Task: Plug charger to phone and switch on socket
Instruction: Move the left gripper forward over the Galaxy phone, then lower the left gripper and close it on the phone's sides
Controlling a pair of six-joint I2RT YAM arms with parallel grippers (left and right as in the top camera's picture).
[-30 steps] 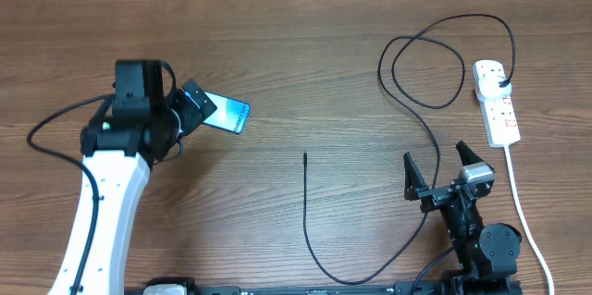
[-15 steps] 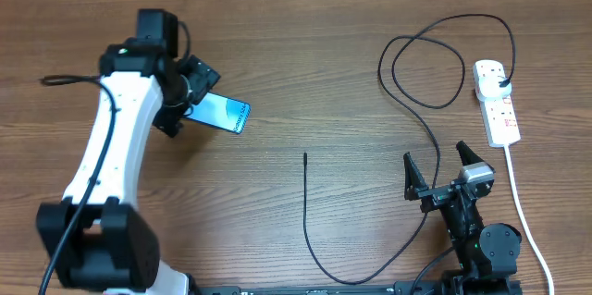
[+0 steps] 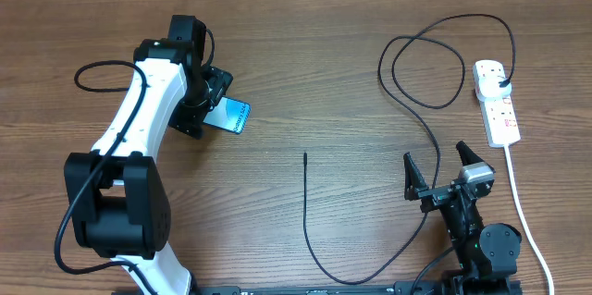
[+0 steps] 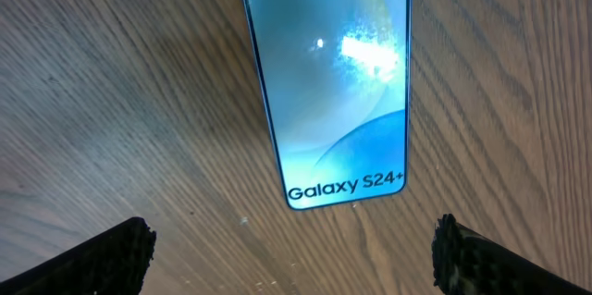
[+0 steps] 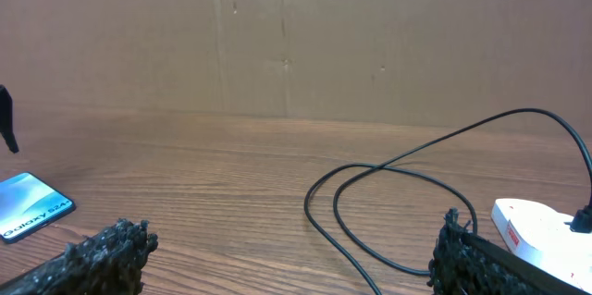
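The phone (image 3: 233,116) lies flat on the wooden table at the left, screen glowing blue. In the left wrist view the phone (image 4: 328,82) reads "Galaxy S24+". My left gripper (image 3: 213,107) hovers over the phone's left end, open and empty, its fingers (image 4: 296,258) wide apart just short of the phone's near edge. The charger (image 3: 306,202) is a thin black cable with its free tip at table centre, loops at the right (image 5: 370,170) and its plug in the socket (image 3: 499,110). My right gripper (image 3: 437,177) is open and empty near the front right (image 5: 291,258).
The socket's white cord (image 3: 523,212) runs down the right edge towards the front. The socket also shows at the right of the right wrist view (image 5: 541,226), the phone at its far left (image 5: 28,204). A brown cardboard wall stands behind the table.
My left arm has swung right and towards the back, bringing its gripper over the phone's left end. The phone, the cable and my right arm have not moved.
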